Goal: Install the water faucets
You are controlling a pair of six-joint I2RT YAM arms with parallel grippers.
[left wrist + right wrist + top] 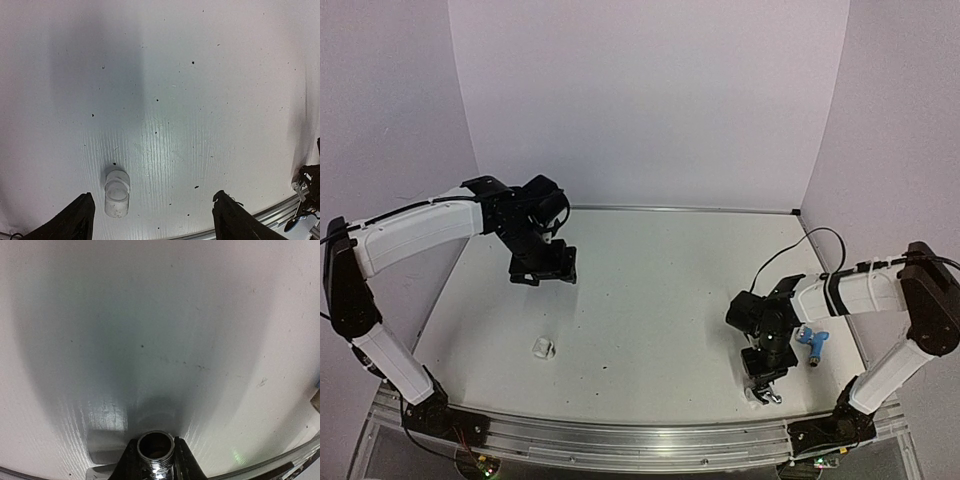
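Observation:
My right gripper (766, 372) is shut on the shiny silver faucet (764, 394) near the table's front right. In the right wrist view the faucet's open threaded end (156, 446) sticks out between my fingertips (185, 462), just above the table. The light blue faucet (813, 342) lies on the table right of that gripper. My left gripper (542, 274) is open and empty, held above the table at the back left. In the left wrist view its fingers (75, 220) stand wide apart, and a small white cylindrical fitting (117, 192) lies on the table below, near the left finger.
The white fitting (543, 348) lies alone at the front left. A metal rail (620, 440) runs along the table's near edge. White walls close the back and both sides. The right arm (310, 185) shows at the right edge of the left wrist view.

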